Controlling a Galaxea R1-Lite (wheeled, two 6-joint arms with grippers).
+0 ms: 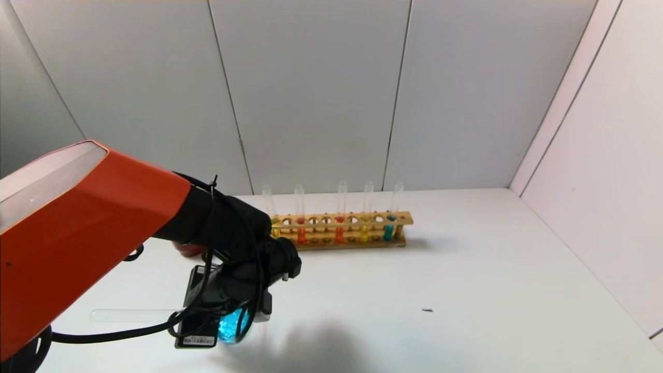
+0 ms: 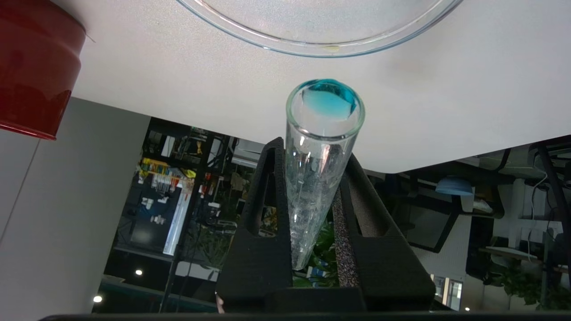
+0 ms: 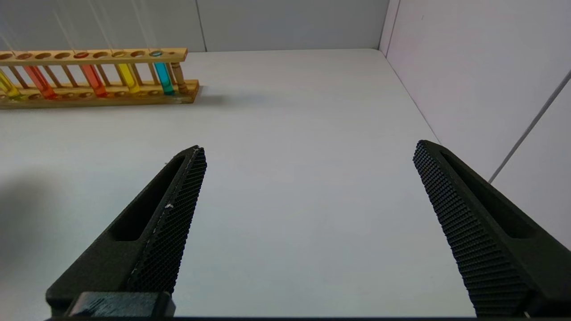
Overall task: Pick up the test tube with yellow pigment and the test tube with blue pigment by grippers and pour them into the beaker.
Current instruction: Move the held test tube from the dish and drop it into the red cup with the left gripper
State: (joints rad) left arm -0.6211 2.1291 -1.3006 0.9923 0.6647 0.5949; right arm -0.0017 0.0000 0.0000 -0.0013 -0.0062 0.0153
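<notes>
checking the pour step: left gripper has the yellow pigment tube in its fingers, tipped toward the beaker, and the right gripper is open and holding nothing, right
Not quite. The tube in the left gripper is the test tube with blue pigment: the left wrist view shows teal-blue liquid at its mouth, near the beaker rim. The rest holds: the right gripper is open and holds nothing, as the right wrist view shows.

Robot body: orange-and-black arm, black grippers.
The left arm (image 1: 77, 217) has a glossy orange shell with a pale grey top panel, then a black cylindrical wrist; black cables loop around it and a white barcode label (image 1: 199, 340) sits underneath. Right gripper (image 3: 308, 232) fingers (image 3: 169, 223) are black wedges with mesh-textured pads.
</notes>
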